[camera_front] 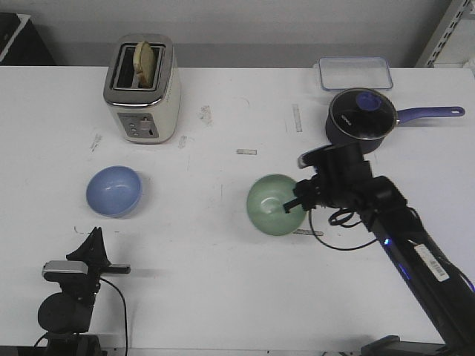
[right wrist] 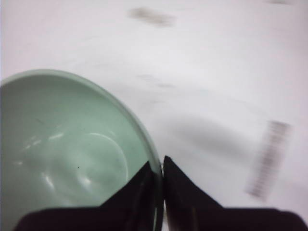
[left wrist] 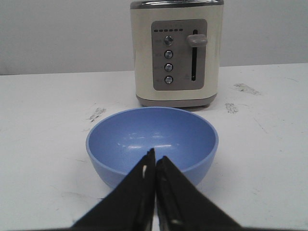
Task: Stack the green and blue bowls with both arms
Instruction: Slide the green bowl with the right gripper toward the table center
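The pale green bowl [camera_front: 273,204] hangs tilted near the table's middle, held by its right rim. My right gripper [camera_front: 299,202] is shut on that rim; in the right wrist view the rim of the green bowl [right wrist: 67,149] sits between the closed fingertips [right wrist: 144,175]. The blue bowl [camera_front: 113,190] stands upright on the table at the left, in front of the toaster. My left gripper [camera_front: 93,239] is shut and empty, just short of the blue bowl [left wrist: 151,137] in the left wrist view, fingertips [left wrist: 149,159] pointing at its near wall.
A cream toaster [camera_front: 142,89] with bread stands at the back left, behind the blue bowl [left wrist: 176,53]. A dark blue lidded saucepan [camera_front: 361,116] with a long handle and a clear container [camera_front: 355,73] sit at the back right. A barcode sticker [right wrist: 268,159] is on my right arm.
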Robot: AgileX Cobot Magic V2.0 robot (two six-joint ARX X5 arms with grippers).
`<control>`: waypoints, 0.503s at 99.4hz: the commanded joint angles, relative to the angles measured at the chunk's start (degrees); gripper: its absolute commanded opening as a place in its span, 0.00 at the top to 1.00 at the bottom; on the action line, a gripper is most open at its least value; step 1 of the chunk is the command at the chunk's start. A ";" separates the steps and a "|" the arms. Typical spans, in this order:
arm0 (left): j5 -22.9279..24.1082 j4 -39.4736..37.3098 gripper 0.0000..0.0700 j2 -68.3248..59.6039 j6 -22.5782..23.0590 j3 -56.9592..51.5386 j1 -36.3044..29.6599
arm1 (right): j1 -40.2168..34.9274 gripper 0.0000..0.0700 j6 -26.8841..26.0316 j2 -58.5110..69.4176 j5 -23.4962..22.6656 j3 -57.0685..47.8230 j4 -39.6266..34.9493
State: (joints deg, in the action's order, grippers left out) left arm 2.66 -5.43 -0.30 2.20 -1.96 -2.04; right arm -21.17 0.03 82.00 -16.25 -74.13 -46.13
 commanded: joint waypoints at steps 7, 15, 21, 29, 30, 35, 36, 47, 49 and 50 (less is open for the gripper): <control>-0.15 0.15 1.00 0.07 -0.28 1.18 0.04 | -7.72 1.00 -3.17 4.42 0.24 -0.94 1.95; -0.15 0.46 1.00 0.07 -0.28 1.18 0.04 | -10.43 1.00 -3.48 7.19 0.22 -0.94 2.69; -0.15 0.61 1.00 0.07 -0.28 1.18 0.04 | -11.98 1.00 -3.48 9.40 0.22 -0.94 2.86; -0.15 0.85 1.00 0.07 -0.28 1.18 0.07 | -13.44 1.00 -3.41 12.68 0.24 -0.94 2.95; -0.15 0.87 1.00 0.07 -0.28 1.18 0.04 | -13.49 1.00 -3.41 12.87 0.24 -0.94 2.95; -0.15 0.87 1.00 0.07 -0.28 1.18 0.04 | -13.92 1.00 -3.23 14.69 0.42 -0.94 2.93; -0.15 0.87 1.00 0.07 -0.28 1.18 0.04 | -13.97 1.00 -3.23 14.99 0.48 -0.94 2.97; -0.15 0.87 1.00 0.07 -0.28 1.18 0.07 | -14.47 1.00 -3.17 17.46 2.43 -0.92 3.56; -0.15 0.87 1.00 0.07 -0.28 1.18 0.04 | -14.51 1.00 -3.15 17.70 2.99 -0.92 3.65; -0.15 0.87 1.00 0.07 -0.28 1.18 0.04 | -14.51 1.00 -3.08 17.81 3.15 -0.92 3.67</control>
State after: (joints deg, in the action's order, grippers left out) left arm 2.66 -3.86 -0.30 2.20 -1.96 -2.04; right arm -35.00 -2.48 98.45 -14.35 -74.13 -43.11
